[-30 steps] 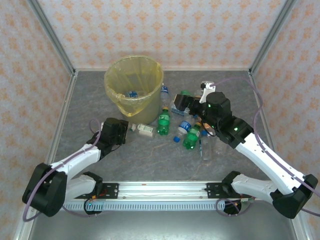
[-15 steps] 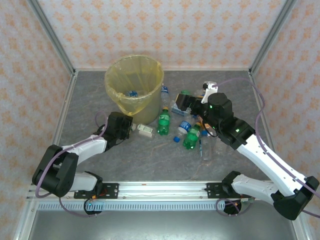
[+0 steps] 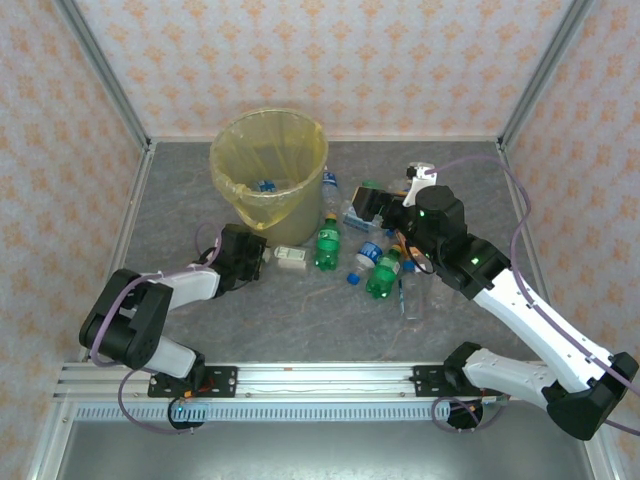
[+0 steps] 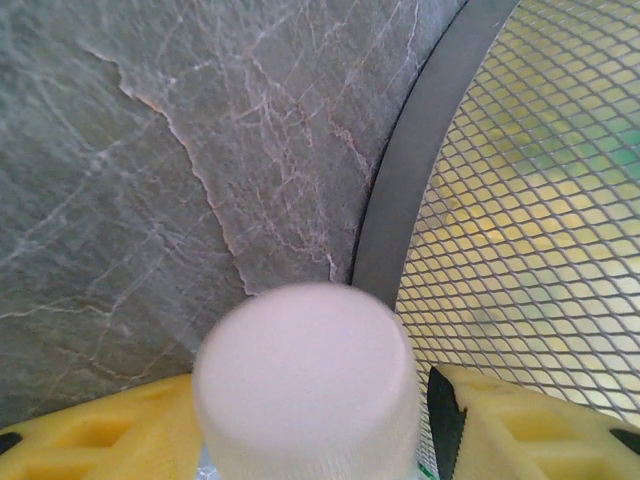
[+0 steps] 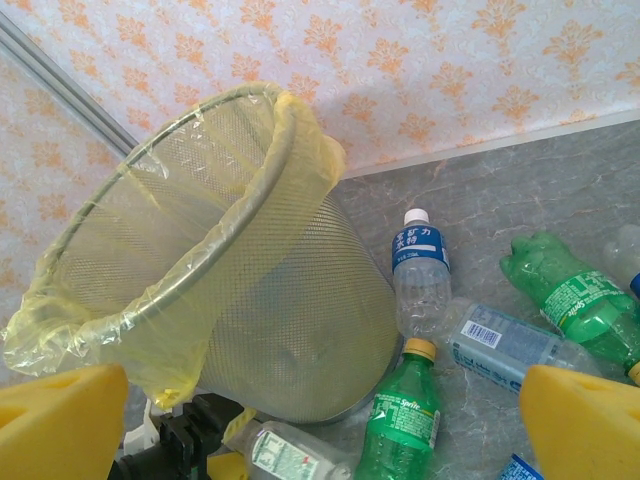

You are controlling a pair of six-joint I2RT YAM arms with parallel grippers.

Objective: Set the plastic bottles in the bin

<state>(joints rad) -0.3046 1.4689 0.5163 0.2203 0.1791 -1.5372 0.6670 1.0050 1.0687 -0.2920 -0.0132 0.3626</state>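
Grey marble-patterned tabletop (image 3: 300, 325), enclosed by walls of pale wallpaper with orange motifs (image 3: 330, 60), seen from overhead. The round mesh bin lined with a translucent yellow plastic bag (image 3: 240, 202) stands at 11 o'clock from the table centre. One small bottle with blue markings (image 3: 265, 186) lies on the bin's floor. The other plastic bottles lie scattered on the tabletop between 3 and 5 o'clock of the bin.

At the bin's 6 o'clock, a clear plastic bottle with a white label (image 3: 291, 260) lies on its side, its cap pointing to 9 o'clock. The left gripper (image 3: 262, 256) meets it low from 9 o'clock. In the left wrist view its yellow fingers (image 4: 100, 435) stand narrow, close against both sides of the white cap (image 4: 305, 375), and the bin's mesh wall rises just beyond at 2 o'clock.

Just beside this bottle, at its 3 o'clock, is a green plastic bottle with a yellow cap (image 3: 327, 245). A second green plastic bottle (image 3: 384, 272) lies farther toward 4 o'clock. A clear plastic bottle with a blue label (image 3: 329, 182) rests just beside the bin's wall at 3 o'clock.

The right gripper (image 3: 368, 205) hovers near the cluster, at 3 o'clock of the bin and facing it. In the right wrist view its yellow fingers (image 5: 60, 425) are spread wide, with nothing held between them.
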